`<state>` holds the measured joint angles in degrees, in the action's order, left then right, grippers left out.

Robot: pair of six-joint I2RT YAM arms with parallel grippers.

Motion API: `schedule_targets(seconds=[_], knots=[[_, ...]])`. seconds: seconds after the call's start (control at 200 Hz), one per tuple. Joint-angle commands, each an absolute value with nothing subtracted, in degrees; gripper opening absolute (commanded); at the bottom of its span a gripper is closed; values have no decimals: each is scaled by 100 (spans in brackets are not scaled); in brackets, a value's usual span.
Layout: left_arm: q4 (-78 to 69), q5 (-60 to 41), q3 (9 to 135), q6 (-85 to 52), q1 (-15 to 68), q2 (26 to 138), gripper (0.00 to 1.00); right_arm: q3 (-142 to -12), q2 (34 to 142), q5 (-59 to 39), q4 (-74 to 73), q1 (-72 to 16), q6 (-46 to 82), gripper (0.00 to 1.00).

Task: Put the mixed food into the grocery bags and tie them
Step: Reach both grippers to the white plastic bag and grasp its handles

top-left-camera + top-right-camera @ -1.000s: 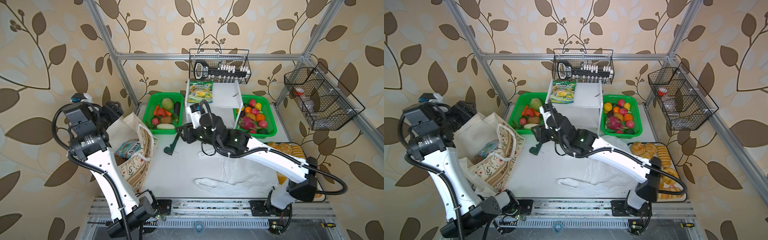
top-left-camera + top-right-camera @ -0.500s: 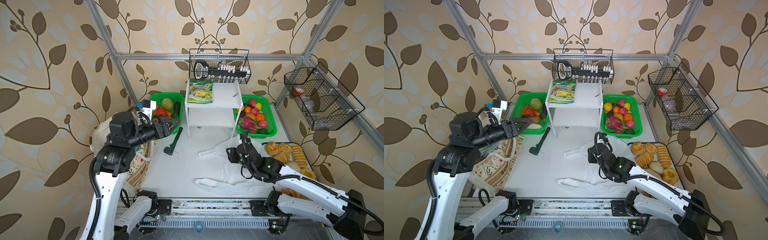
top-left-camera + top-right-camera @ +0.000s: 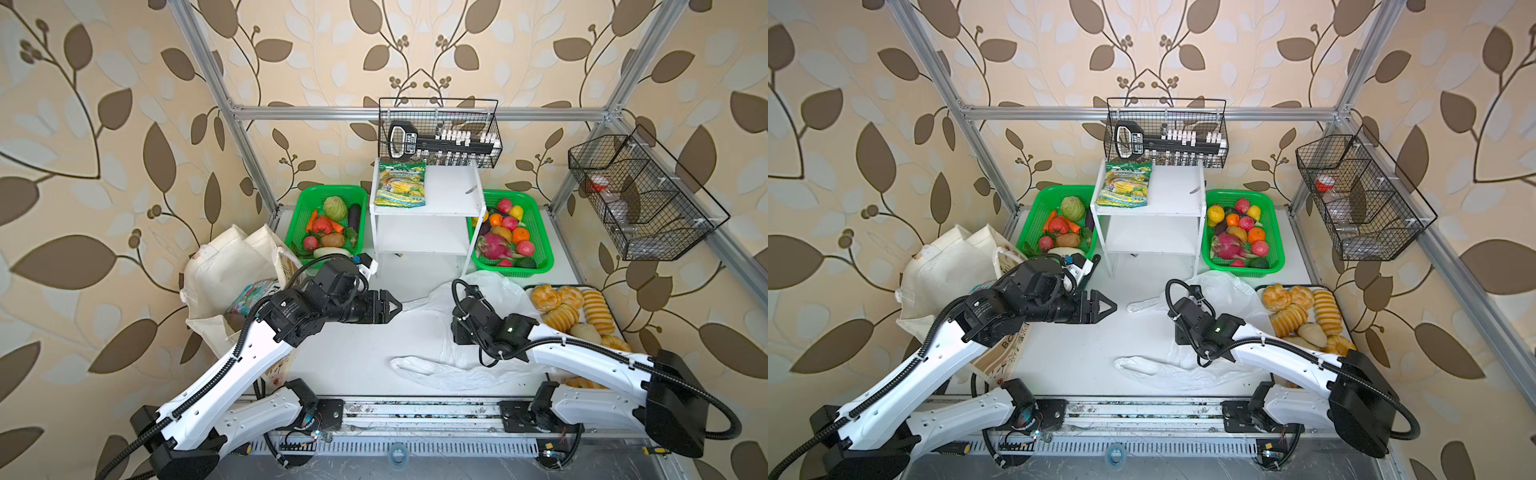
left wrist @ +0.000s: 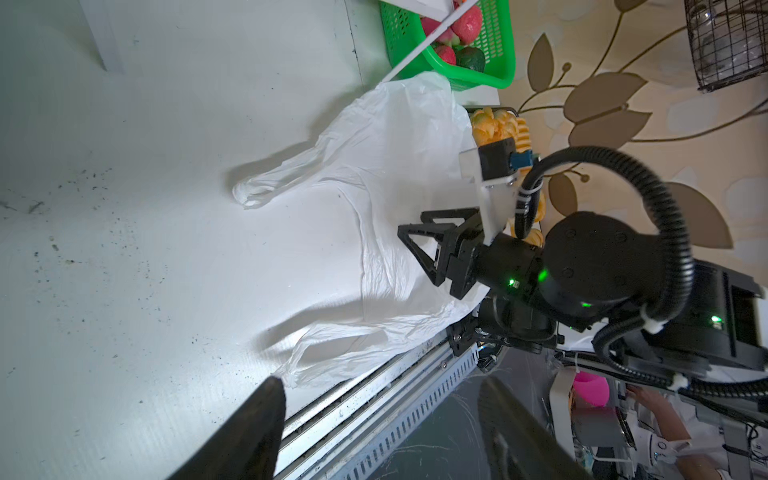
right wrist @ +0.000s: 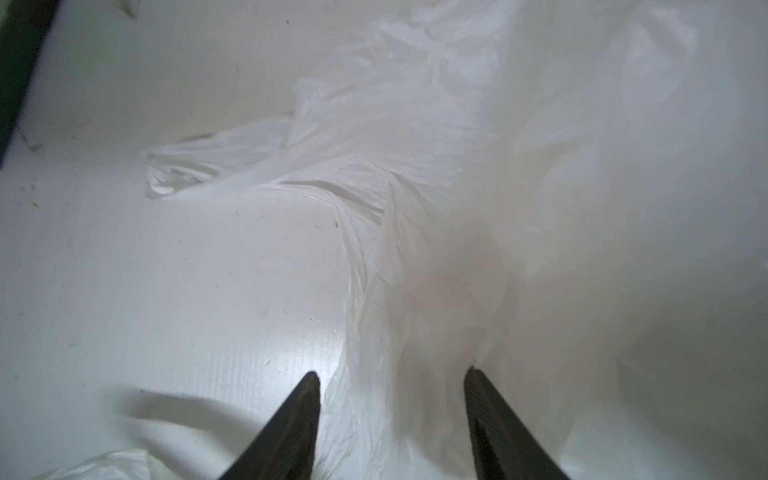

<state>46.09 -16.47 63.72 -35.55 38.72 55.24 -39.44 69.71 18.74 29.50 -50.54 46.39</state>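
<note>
The fingers of the right gripper (image 5: 390, 374) were held apart with nothing pinched between them. They were poised low over the white plastic carrier bag (image 5: 415, 158), astride the crumpled edge of its mouth; whether the tips touched the film could not be told. The fingers of the left gripper (image 4: 380, 382) were spread wide and empty, and in both top views it was pointed across the table (image 3: 353, 353) toward the bag, well apart from it.

The bag was laid flat and appeared empty, its loop handles (image 4: 257, 191) splayed out, its far edge just beside the green basket (image 3: 515, 272), in which the pink dragon fruit (image 3: 492, 245) was seen among other toy fruits. The canvas tote (image 3: 224, 266) was slumped at the left, a printed packet (image 3: 251, 297) showing in its mouth.

The step in hand was judged to be the opening of the plastic bag. For the next move, a single layer of film at the rim would need to be nipped and lifted, so that the mouth could be parted for the fruit.
</note>
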Motion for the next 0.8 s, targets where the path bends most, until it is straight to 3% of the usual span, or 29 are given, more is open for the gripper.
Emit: schedule_targets(seconds=[0.0, 0.375, 0.44, 0.52, 0.615, 0.73, 0.8], knots=[[4525, -1214, 6344, -3572, 3911, 5495, 76, -4205, 7316, 2170, 3312, -5257, 4662, 60], [4675, -1032, 6187, -3390, 3920, 5647, 80, -4441, 8647, 2096, 3375, -5559, 4632, 64], [4684, -978, 6188, -3385, 3920, 5630, 80, -4452, 8671, 2132, 3309, -5595, 4640, 54], [4715, -902, 6197, -3367, 3923, 5609, 80, -4481, 8465, 2109, 3265, -5593, 4648, 32], [4720, -840, 6180, -3375, 3920, 5582, 80, -4545, 7984, 2093, 3258, -5594, 4610, 13], [4631, -754, 6118, -3428, 3922, 5521, 80, -4656, 7248, 1992, 3291, -5544, 4400, 0], [4556, -661, 6095, -3476, 3921, 5470, 81, -4666, 6792, 1650, 3205, -5373, 4311, 0]])
